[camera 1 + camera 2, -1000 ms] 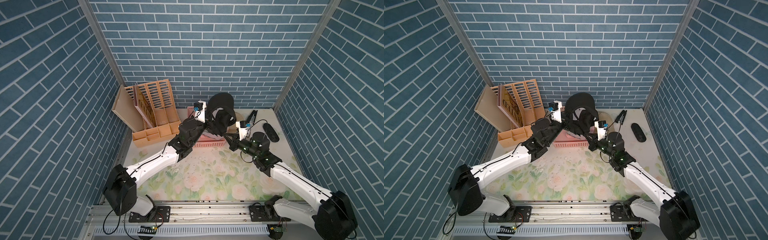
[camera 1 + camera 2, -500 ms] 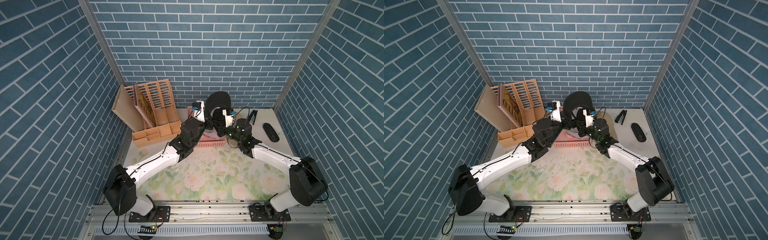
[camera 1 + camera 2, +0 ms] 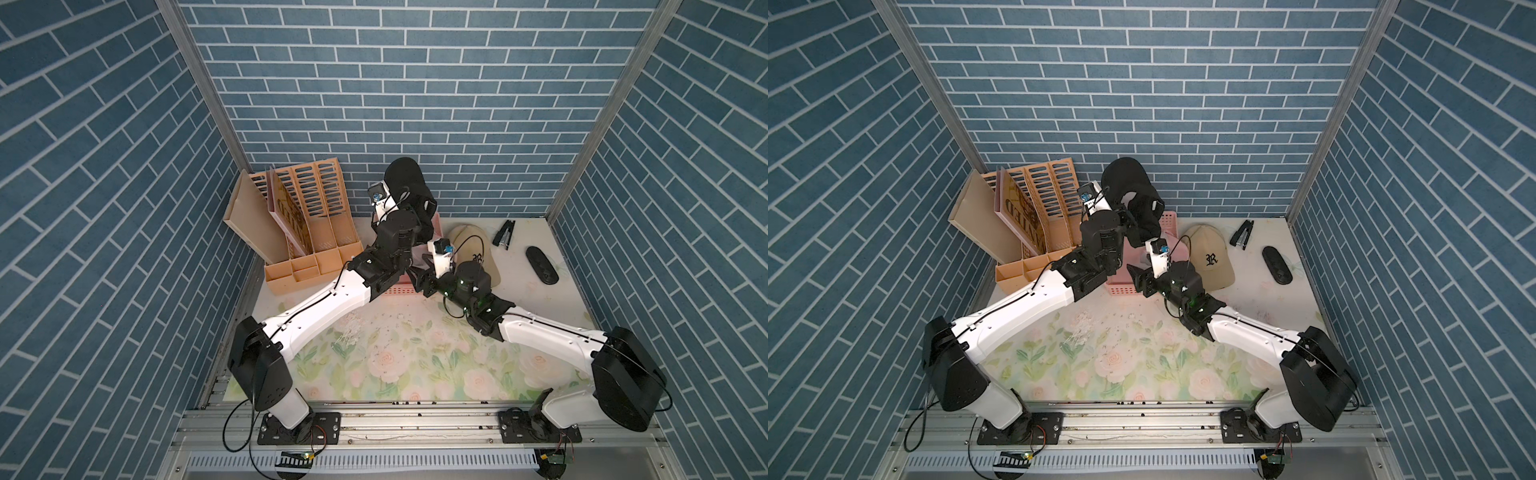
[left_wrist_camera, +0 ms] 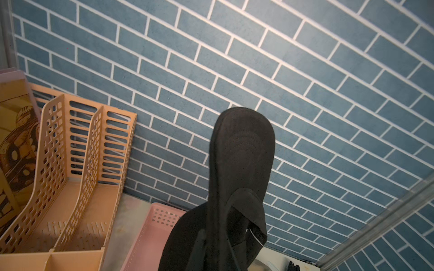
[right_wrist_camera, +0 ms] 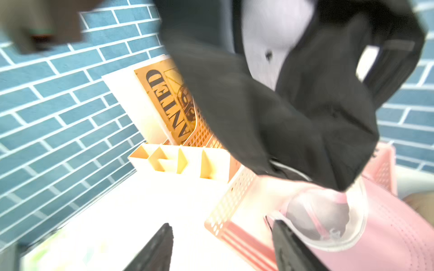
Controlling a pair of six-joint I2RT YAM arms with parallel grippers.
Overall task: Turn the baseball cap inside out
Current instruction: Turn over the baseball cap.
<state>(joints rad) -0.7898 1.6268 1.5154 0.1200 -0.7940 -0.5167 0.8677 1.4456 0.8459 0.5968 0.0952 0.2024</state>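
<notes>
A black baseball cap (image 3: 406, 179) (image 3: 1125, 178) hangs in the air near the back wall, brim up, with its crown drooping over the pink basket. My left gripper (image 3: 1128, 211) is shut on it, and in the left wrist view the fabric (image 4: 242, 164) fills the space between its fingers. My right gripper (image 3: 419, 277) (image 3: 1140, 279) stands open and empty, high over the front of the basket and apart from the cap. The right wrist view is blurred, with the cap (image 5: 281, 105) above my open gripper (image 5: 222, 225).
A pink basket (image 3: 397, 289) (image 3: 1121, 287) holds a pink cap (image 5: 387, 234). A tan cap (image 3: 1208, 255) lies to its right. An orange file organizer (image 3: 316, 208) leans at back left. A stapler (image 3: 504, 234) and a black oval object (image 3: 541, 270) lie at back right.
My right gripper has let go of the black cap, opened, and moved to the front of the pink basket. The left gripper still holds the cap up.
</notes>
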